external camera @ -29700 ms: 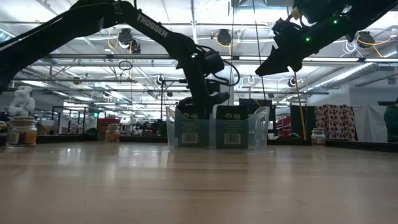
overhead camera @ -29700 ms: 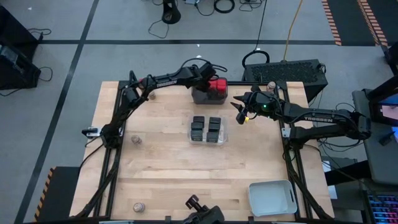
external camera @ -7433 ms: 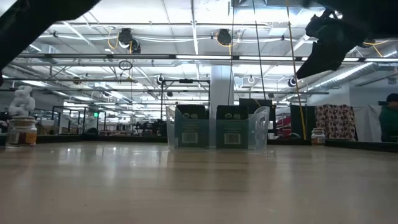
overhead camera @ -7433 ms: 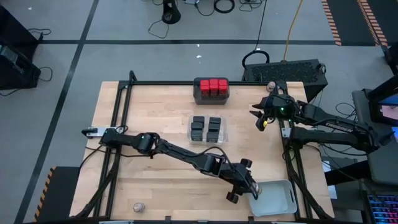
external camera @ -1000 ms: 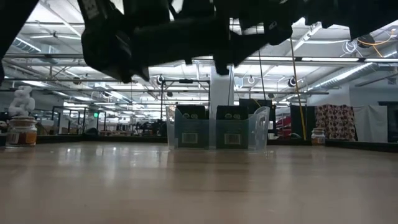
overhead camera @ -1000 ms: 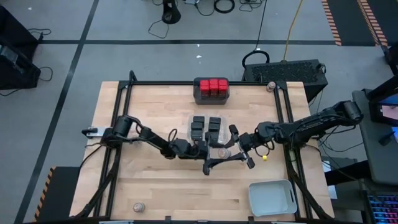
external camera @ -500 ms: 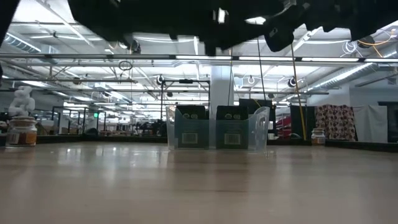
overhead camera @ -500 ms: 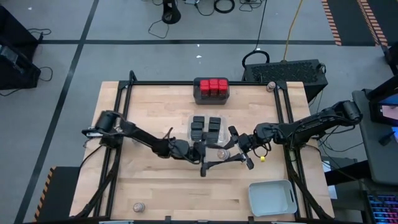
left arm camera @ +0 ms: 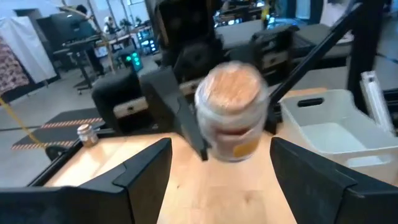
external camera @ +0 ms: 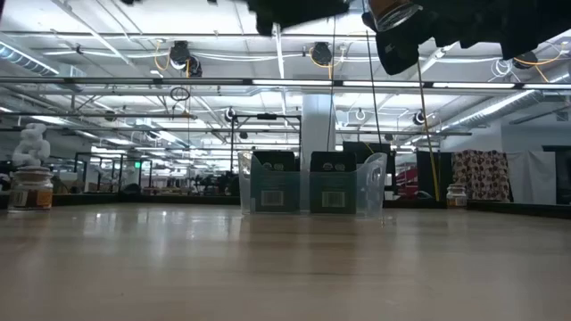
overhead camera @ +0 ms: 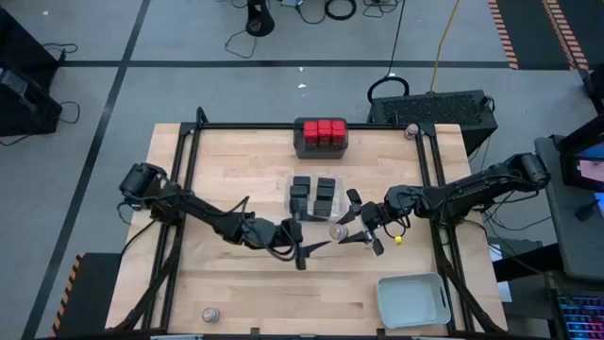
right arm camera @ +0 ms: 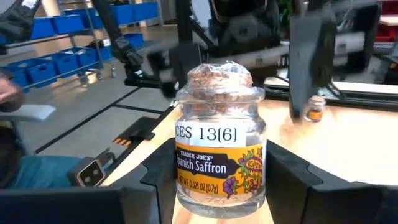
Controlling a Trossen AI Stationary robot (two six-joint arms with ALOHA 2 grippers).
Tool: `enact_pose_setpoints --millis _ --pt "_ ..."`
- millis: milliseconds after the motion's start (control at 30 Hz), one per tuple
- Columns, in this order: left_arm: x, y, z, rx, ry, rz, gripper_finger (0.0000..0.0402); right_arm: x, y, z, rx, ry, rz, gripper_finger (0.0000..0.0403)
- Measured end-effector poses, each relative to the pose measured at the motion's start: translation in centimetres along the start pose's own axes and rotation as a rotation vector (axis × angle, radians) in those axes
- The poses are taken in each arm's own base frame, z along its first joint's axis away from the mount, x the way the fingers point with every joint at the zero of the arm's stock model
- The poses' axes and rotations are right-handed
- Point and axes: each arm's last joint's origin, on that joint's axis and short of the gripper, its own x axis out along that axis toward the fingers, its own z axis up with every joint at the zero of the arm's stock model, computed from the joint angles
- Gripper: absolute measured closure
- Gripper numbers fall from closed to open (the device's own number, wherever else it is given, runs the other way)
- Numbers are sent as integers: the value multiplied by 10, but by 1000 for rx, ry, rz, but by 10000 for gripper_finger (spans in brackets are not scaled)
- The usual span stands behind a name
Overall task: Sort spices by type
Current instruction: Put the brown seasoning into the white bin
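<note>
A big robotics lab hall as I see it, exposed ceiling trusses [external camera: 178, 85], rows of workbenches behind, blue storage bins [right arm camera: 68, 59] on racks, cables [overhead camera: 340, 9] across the taped concrete floor [overhead camera: 94, 94]

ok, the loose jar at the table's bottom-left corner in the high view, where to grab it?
Likely from straight above, pinching the jar's round body below the lid: it shows as a circle, so it seems upright, and it stands alone on the table.

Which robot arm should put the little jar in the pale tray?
The right one, probably. Its pincer already grips the jar, and the pale tray sits on its side. The left pincer is open, holding nothing.
</note>
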Motion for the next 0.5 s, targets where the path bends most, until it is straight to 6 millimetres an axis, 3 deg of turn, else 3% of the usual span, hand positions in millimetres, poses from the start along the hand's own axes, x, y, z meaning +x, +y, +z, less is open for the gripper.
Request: enact_pose_setpoints --millis 500 --pt "18 6 -10 -104 -162 -16 126 0 -2 2 -35 -17 -69 238"
